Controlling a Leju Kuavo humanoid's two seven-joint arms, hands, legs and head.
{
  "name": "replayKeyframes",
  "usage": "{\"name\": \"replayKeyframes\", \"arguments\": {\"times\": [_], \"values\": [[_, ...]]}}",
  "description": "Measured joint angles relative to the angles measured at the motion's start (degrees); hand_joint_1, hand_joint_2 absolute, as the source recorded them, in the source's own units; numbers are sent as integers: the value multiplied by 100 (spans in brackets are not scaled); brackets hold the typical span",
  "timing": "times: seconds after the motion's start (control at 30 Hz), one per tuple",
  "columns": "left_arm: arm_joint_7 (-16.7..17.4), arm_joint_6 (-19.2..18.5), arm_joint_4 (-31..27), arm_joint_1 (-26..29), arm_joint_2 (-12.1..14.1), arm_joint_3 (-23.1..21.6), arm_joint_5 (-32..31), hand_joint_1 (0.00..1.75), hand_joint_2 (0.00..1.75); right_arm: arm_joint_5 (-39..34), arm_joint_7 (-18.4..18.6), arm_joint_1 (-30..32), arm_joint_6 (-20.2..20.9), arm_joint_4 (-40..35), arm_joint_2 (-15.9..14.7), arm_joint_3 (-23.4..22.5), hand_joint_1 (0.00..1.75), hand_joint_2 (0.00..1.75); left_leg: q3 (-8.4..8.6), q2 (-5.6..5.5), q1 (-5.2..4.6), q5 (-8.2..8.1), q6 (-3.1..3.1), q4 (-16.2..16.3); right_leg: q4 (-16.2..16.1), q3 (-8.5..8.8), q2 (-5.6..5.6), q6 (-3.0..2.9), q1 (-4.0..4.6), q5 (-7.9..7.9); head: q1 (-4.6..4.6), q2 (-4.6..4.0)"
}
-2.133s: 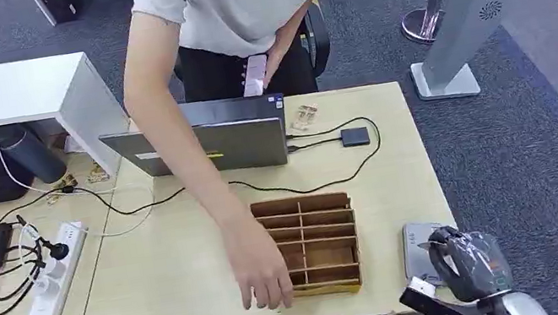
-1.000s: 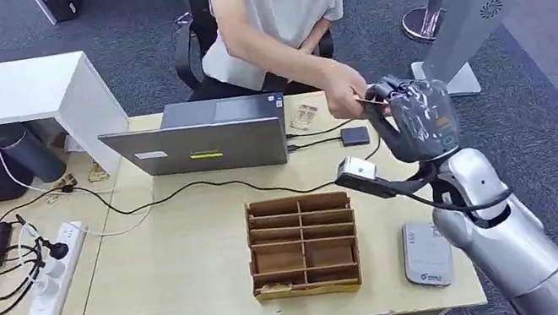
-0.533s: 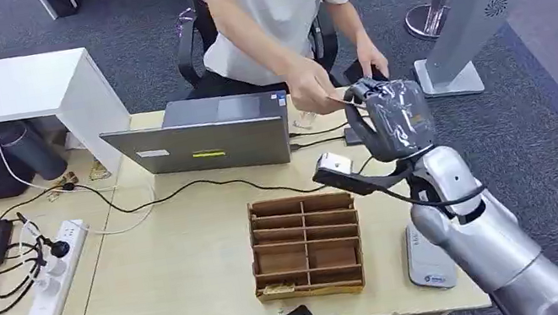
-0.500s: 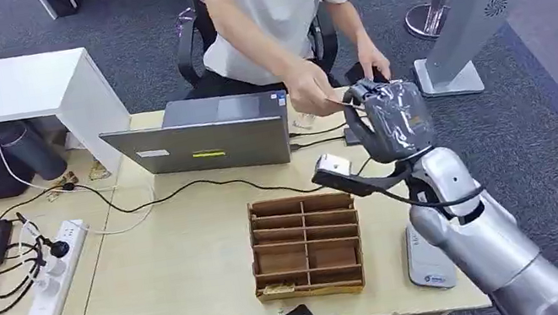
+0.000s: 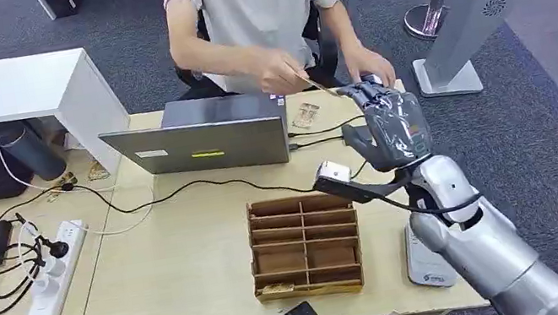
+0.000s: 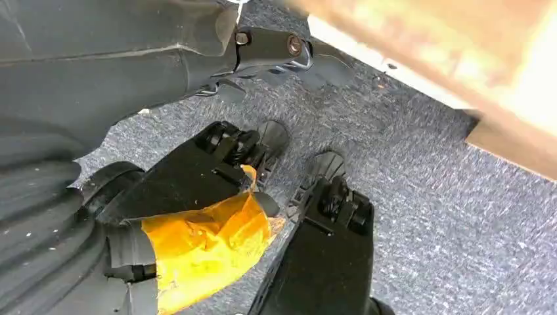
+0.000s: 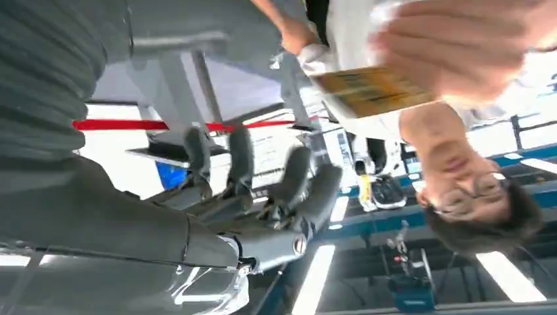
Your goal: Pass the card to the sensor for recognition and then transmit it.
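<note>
Head view: right hand (image 5: 388, 126) spread, empty; card (image 5: 319, 86) at eleven o'clock with person's hand (image 5: 278, 80); risks premature withdrawal.

card (image 5: 318, 87): thin, yellow-tan, printed face (image 7: 371, 90) | pinched in person's hand (image 5: 277, 81), tilted, in the air above desk's far edge, just beside right hand (image 5: 388, 126) | sensor (image 5: 427, 261): flat grey pad, flat on desk, near edge, right of wooden organiser
</note>
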Motion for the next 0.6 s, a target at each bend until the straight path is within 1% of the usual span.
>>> {"name": "replayKeyframes", "arguments": {"times": [0.27, 0.53, 0.6], "values": [[0, 13, 0, 39, 2, 2, 20, 0, 175, -79, -7, 380, -129, -184, -160, -125, 0, 175, 2, 1, 1, 1, -1, 0, 2, 0, 1, 0, 0, 1, 0, 0], [0, -4, 0, 94, -2, 4, -18, 0, 175, -76, -55, 552, -131, -284, -208, -219, 0, 175, 3, 2, 1, 2, -3, 0, 2, 0, 3, 0, 0, 1, 0, 0], [0, 0, -4, 101, -2, 4, -20, 0, 175, -76, -79, 621, -197, -358, -251, -245, 0, 175, 4, 2, 0, 2, -3, 1, 2, 0, 3, 0, 0, 1, 2, 0]]}}
